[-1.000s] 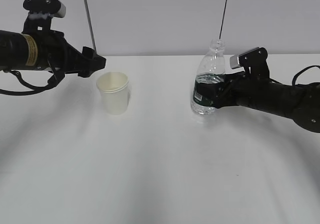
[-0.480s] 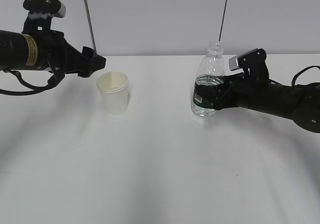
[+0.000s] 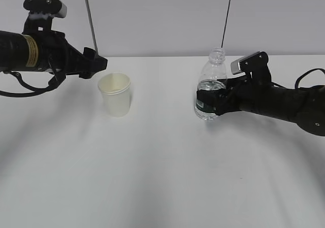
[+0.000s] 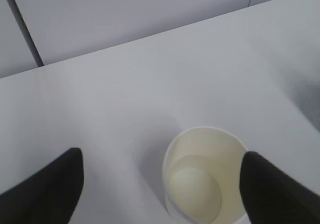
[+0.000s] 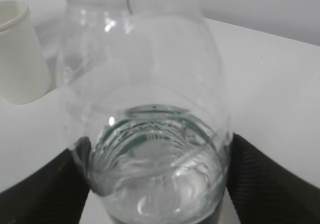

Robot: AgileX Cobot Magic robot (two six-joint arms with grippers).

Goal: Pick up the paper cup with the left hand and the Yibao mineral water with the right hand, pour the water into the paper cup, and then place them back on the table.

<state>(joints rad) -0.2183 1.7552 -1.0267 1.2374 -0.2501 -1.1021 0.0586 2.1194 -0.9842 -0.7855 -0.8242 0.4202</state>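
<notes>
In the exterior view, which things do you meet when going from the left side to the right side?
Left gripper → paper cup → Yibao mineral water → right arm, all above or on the white table.

Paper cup (image 3: 117,100): plain cream-white, no print. Yibao mineral water (image 3: 209,87): clear plastic, dark green label with white print. Table (image 3: 162,177): plain white. Left hand (image 3: 100,62): black, yellow sticker on arm, grey-white camera block. Right hand (image 3: 216,101): black, grey-white camera block. Fingers (image 5: 265,184): black, woven-look texture.
</notes>
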